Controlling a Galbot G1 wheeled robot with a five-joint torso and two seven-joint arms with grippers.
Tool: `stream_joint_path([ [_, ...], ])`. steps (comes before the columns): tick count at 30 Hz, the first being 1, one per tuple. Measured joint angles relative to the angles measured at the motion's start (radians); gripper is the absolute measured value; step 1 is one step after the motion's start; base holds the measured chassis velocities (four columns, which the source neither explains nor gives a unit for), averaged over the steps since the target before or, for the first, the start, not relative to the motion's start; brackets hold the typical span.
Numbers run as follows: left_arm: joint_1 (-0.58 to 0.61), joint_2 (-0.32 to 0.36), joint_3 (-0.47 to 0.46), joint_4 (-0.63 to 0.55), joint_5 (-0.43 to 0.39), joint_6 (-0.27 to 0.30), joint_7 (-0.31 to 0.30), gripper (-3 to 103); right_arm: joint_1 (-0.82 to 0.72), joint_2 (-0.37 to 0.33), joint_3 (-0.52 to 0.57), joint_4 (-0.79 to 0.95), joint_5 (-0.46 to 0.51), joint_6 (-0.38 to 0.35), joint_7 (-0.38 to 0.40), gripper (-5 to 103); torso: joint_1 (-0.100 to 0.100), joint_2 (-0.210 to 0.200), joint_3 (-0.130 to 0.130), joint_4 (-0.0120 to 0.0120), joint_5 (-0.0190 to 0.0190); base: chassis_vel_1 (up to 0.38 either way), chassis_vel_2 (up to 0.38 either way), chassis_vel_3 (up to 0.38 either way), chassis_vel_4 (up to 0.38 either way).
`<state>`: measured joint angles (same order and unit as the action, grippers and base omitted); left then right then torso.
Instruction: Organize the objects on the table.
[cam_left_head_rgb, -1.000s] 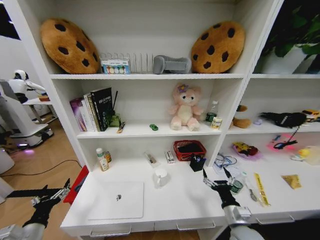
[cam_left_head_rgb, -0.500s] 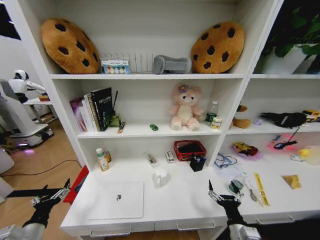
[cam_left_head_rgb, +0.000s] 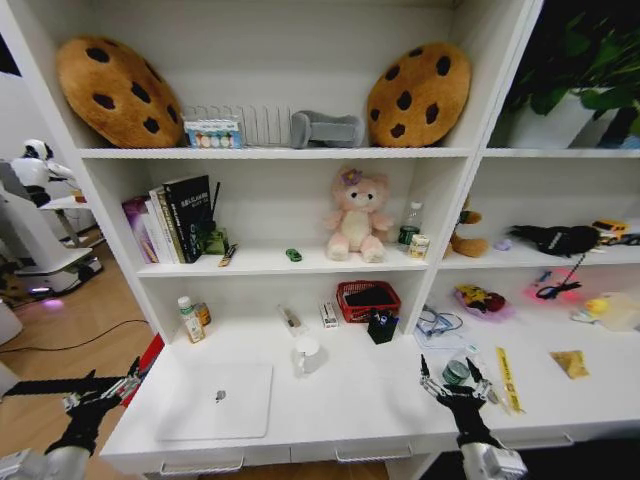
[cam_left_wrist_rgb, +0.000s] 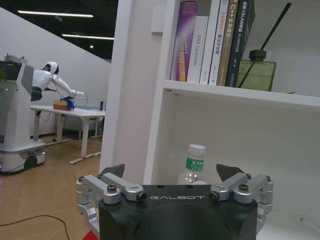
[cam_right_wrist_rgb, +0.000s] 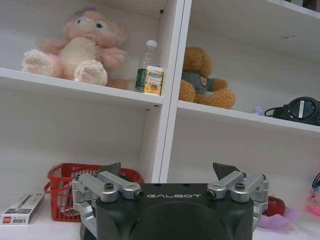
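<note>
Lying flat and closed, silver laptop on table

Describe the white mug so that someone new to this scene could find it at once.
On the long white desk, look just past the far right corner of the closed silver laptop. The small white ceramic mug stands upright there, the only cup-shaped thing beside the flat laptop.

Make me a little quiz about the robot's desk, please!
1. True or false: the laptop is shut.
2. What stands right of the laptop: A mug, B plant, C bear?
3. Fill in: the right hand, open, hovers over the ____.

The left hand waits open, off the desk's left end.

Key: 1 true; 2 A; 3 desk.
</note>
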<state>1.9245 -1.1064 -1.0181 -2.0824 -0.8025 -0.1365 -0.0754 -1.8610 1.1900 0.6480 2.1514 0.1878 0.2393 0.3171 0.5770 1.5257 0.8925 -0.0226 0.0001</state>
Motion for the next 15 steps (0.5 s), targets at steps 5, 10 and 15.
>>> stream_joint_path([
  [5, 0.0, 0.0, 0.0, 0.0, 0.0, 0.0, 0.0, 100, -0.001, -0.004, 0.01, 0.009, 0.011, -0.003, 0.0, 100, 0.0, 0.0, 0.0, 0.0, -0.0002, -0.092, -0.104, 0.102, 0.1],
  [10, 0.0, 0.0, 0.0, 0.0, 0.0, 0.0, 0.0, 100, -0.009, -0.002, 0.019, 0.018, 0.016, -0.003, 0.0, 100, 0.0, 0.0, 0.0, 0.0, 0.0001, -0.089, -0.091, 0.089, 0.076],
  [15, 0.0, 0.0, 0.0, 0.0, 0.0, 0.0, 0.0, 100, -0.012, -0.002, 0.03, 0.027, 0.025, -0.003, -0.002, 100, 0.0, 0.0, 0.0, 0.0, -0.0003, -0.086, -0.094, 0.108, 0.095],
])
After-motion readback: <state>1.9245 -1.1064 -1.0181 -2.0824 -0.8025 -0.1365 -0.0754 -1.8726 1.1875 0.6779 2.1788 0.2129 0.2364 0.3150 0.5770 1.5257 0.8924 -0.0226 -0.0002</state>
